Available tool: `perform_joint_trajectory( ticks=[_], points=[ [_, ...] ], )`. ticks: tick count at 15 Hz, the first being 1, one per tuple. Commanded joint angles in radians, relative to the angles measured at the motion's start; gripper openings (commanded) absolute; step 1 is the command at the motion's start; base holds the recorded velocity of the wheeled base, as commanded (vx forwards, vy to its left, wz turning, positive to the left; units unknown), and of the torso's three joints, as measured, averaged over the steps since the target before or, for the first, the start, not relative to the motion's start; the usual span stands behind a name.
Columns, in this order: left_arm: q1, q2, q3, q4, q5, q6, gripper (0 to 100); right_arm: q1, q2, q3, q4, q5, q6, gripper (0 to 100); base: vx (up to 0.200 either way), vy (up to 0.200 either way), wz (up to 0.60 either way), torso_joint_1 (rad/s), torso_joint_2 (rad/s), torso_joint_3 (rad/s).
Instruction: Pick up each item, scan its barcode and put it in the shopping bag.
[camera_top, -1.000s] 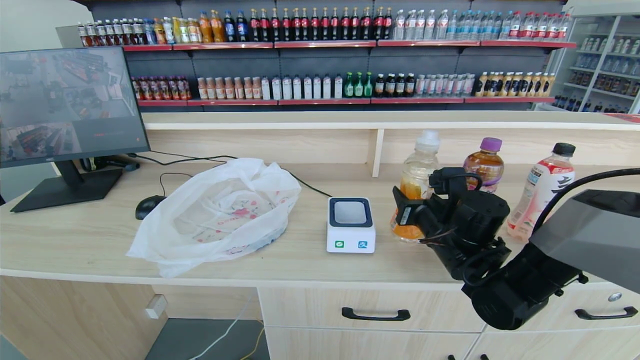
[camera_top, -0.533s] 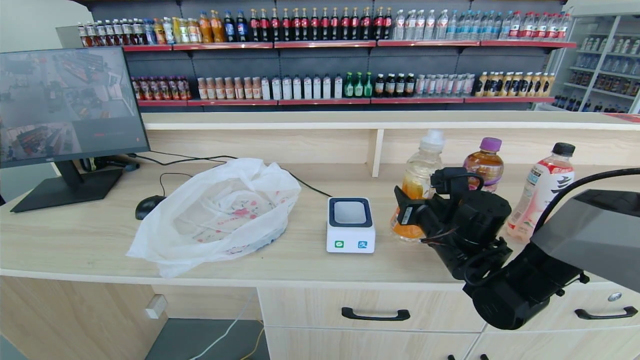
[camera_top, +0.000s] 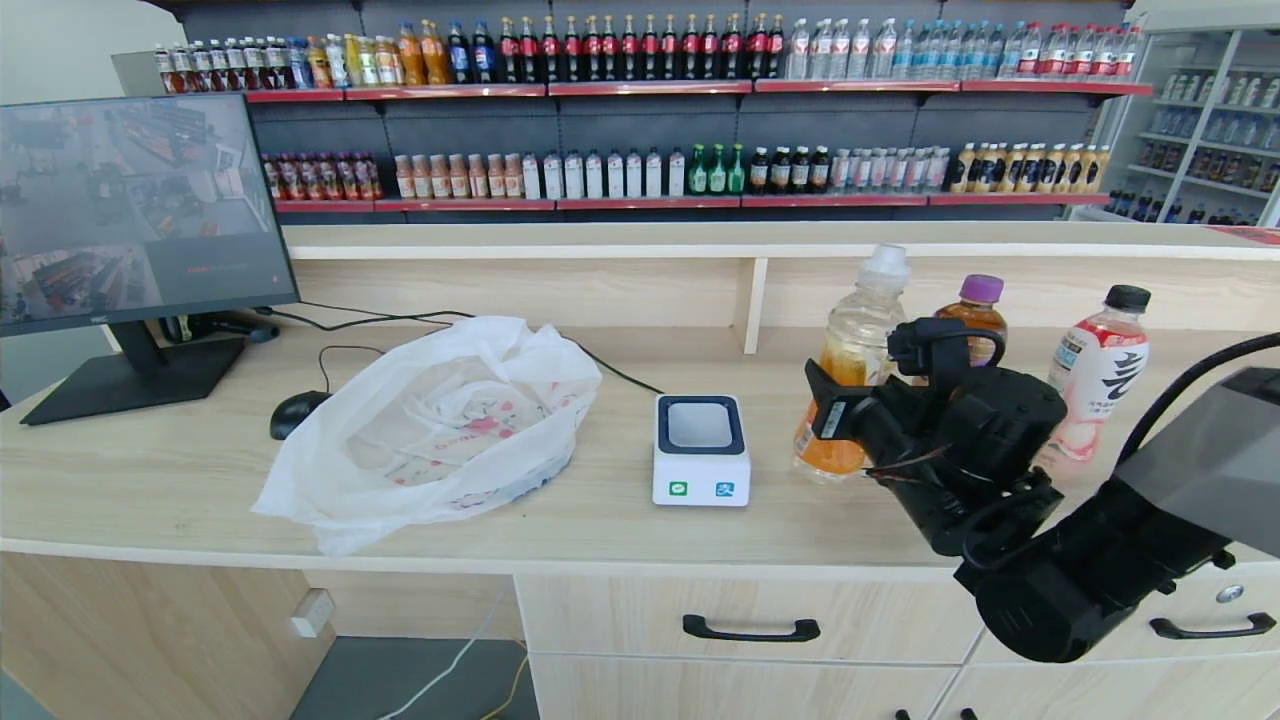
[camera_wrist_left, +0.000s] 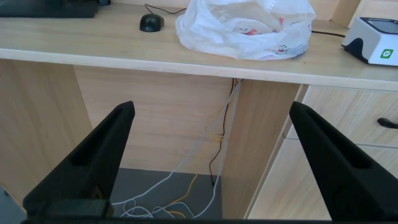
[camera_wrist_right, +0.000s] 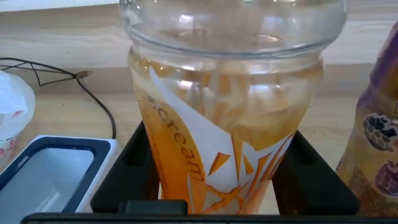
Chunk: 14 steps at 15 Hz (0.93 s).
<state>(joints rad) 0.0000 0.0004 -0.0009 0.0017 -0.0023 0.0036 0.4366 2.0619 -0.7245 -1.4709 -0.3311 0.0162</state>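
Leaning slightly, orange bottle cap-up.

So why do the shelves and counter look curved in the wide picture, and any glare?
Head view: a wide lens bows straight lines, so the counter edge and the shelves curve near the borders. Right wrist view: soft highlights on the orange bottle and the scanner window. Left wrist view: shade under the counter.

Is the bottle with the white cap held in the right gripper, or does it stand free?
Held. The right gripper has its black fingers pressed against both sides of the bottle.
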Motion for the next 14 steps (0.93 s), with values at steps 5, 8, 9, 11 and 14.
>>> perform_joint_trajectory(
  ticks=[5, 8, 9, 11, 14],
  points=[
    [0.0, 0.0, -0.001, 0.0, -0.001, -0.001, 100, 0.025, -0.187, 0.126, -0.002, -0.002, -0.012, 0, 0.0, 0.0, 0.0, 0.0, 0.0, 0.0],
    [0.0, 0.0, -0.001, 0.0, -0.001, 0.001, 100, 0.063, -0.287, 0.215, 0.0, 0.0, -0.018, 0, 0.0, 0.0, 0.0, 0.0, 0.0, 0.0],
    [0.002, 0.0, 0.001, 0.0, 0.001, -0.001, 100, 0.067, -0.327, 0.269, 0.0, 0.0, -0.019, 0, 0.0, 0.0, 0.0, 0.0, 0.0, 0.0],
    [0.0, 0.0, 0.001, 0.0, 0.001, -0.001, 100, 0.073, -0.398, 0.347, 0.0, 0.0, -0.019, 0, 0.0, 0.0, 0.0, 0.0, 0.0, 0.0],
    [0.0, 0.0, -0.001, 0.0, -0.001, -0.001, 100, 0.119, -0.457, 0.402, 0.0, 0.001, -0.03, 0, 0.0, 0.0, 0.0, 0.0, 0.0, 0.0]
  ],
)
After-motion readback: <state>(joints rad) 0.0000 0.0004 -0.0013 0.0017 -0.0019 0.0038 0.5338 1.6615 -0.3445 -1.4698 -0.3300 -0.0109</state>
